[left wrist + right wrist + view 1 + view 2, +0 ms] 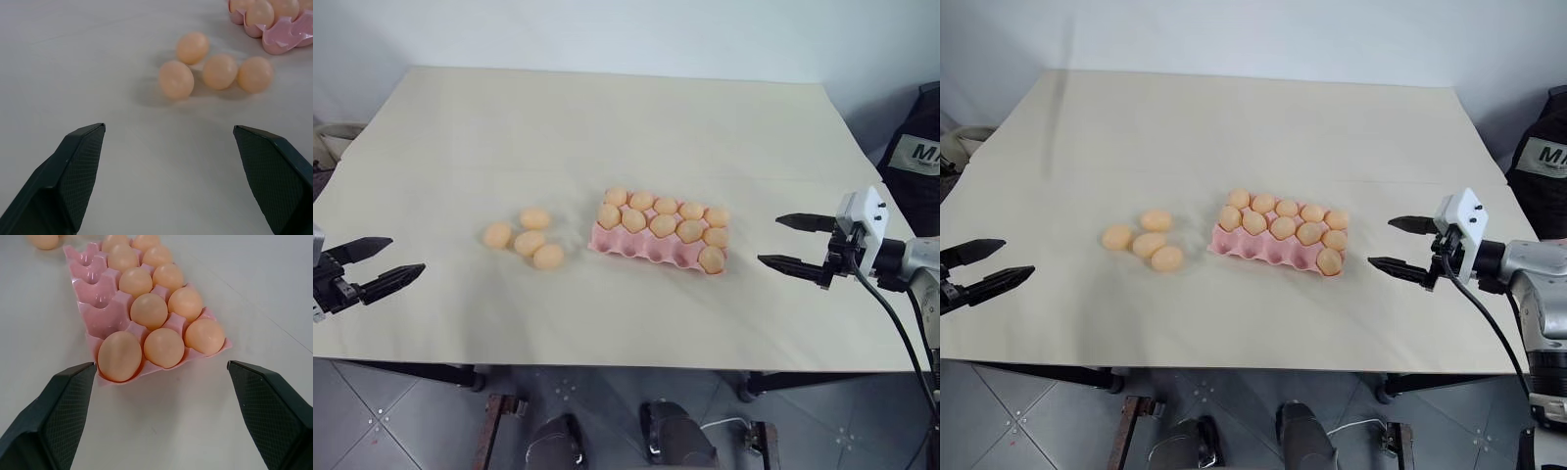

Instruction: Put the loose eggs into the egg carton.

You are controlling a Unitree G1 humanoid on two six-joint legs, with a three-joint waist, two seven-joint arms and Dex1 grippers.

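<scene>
Four loose eggs (523, 238) are clustered on the table (607, 127), just left of the egg carton (651, 250) — between it and the left gripper (374, 265); left gripper is nearer, jaws spread wide, nothing held; cluster lies ahead and to its right. Right gripper (800, 241) is also spread and empty, near the carton's right end. Carton's long axis runs left-right; near row looks mostly empty — exact free-cup count is hard to make out.
</scene>
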